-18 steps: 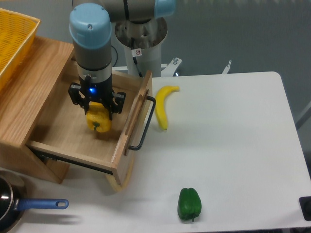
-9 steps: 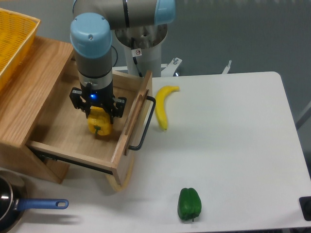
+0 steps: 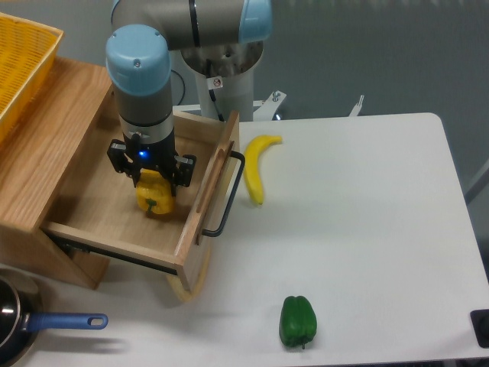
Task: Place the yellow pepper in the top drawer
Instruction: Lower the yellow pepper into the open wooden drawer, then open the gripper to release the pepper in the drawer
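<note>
The yellow pepper (image 3: 154,197) is low inside the open top drawer (image 3: 99,208), near its front right, stem side towards the camera. My gripper (image 3: 153,179) points straight down over it, fingers on either side of the pepper's top, shut on it. I cannot tell whether the pepper touches the drawer floor. The drawer is pulled out of the wooden cabinet (image 3: 38,153), and its black bar handle (image 3: 229,191) faces the table.
A yellow banana (image 3: 256,164) lies on the white table just right of the drawer front. A green bell pepper (image 3: 297,321) lies near the table's front edge. A yellow mesh basket (image 3: 19,61) stands on the cabinet. A pan with a blue handle (image 3: 65,322) is at bottom left.
The gripper and the pepper have barely moved. Nothing else moved.
</note>
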You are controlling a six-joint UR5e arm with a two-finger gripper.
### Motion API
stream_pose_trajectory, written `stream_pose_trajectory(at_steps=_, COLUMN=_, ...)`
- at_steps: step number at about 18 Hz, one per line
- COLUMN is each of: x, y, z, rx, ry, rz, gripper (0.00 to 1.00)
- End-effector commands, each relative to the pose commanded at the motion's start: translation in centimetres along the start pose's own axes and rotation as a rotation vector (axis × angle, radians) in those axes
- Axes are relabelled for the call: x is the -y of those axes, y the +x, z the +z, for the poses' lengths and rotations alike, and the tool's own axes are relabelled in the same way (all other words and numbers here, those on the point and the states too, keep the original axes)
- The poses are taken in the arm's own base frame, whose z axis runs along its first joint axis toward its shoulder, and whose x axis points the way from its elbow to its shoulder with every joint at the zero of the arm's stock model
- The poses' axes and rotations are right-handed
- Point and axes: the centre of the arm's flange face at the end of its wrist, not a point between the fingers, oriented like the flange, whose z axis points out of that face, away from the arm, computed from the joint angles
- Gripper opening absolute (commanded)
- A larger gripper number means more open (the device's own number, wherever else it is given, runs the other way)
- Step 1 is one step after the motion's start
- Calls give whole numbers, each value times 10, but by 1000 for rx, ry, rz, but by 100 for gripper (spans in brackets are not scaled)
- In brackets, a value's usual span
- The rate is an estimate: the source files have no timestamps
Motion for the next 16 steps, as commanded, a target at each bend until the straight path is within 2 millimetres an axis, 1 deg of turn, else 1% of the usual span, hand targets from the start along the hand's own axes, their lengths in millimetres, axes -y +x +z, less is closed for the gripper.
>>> stream_pose_trajectory(at_steps=2, x=0, y=4, z=0, rx=11, ry=-3, rz=9, gripper=82)
stream_pose_trajectory(at_steps=4, x=0, y=5, z=0, rx=11, ry=-3, rz=11, gripper=87)
stream_pose_trajectory(at_steps=6, x=2, y=6, z=-1, rx=15, ry=10, rz=15, gripper=90)
stream_pose_trajectory(at_steps=9, x=3, y=5, z=-2, rx=17, ry=15, rz=16, gripper=91)
stream_pose_trajectory(at_steps=13, x=3, y=9, z=-11, rx=24, ry=37, rz=24, gripper=94)
stream_pose_trajectory(at_steps=16, x=2, y=13, z=-25, rx=31, ry=61, rz=30, gripper=94)
